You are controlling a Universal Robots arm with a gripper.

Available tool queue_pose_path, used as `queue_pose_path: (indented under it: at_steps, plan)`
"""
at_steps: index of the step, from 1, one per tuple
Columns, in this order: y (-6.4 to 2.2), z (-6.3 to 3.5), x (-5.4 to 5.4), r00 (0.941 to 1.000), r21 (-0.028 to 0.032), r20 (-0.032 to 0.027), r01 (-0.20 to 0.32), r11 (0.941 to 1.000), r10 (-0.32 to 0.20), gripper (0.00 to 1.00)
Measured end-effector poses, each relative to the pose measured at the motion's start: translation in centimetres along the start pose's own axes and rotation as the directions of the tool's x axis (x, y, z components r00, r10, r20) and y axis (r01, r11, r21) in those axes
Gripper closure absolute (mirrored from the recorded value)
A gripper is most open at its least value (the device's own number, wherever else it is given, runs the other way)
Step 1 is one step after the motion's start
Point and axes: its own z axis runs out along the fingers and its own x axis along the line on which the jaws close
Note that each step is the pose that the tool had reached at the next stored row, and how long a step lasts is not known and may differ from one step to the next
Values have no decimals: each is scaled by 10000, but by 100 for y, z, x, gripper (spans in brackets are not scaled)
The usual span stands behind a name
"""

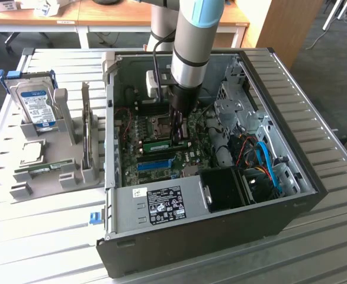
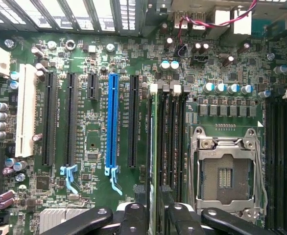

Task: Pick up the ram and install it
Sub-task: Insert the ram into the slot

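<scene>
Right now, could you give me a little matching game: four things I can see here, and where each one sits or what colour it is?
1 ram
2 hard drive
3 processor socket
4 long expansion slot

A blue, on the motherboard
B silver frame, empty
C upright in the grey holder
D on edge, at the hand

Pairs: 1-D, 2-C, 3-B, 4-A

I find the exterior camera set high, looking steeply down across the slatted table (image 1: 330, 236) into the open computer case (image 1: 221, 236) from moderate distance. The wrist camera faces squarely onto the motherboard (image 2: 94, 54), very close. Both views share the blue slot (image 2: 112, 122) and the processor socket (image 2: 225, 171).
</scene>
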Motion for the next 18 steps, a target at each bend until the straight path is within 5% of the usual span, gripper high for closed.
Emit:
queue_pose_path:
  at_steps: [7,18]
  plan:
    - [4,-92,-5,10000,1,3,0,10000,0,75]
    - [1,-41,-3,10000,10,3,2,10000,-2,75]
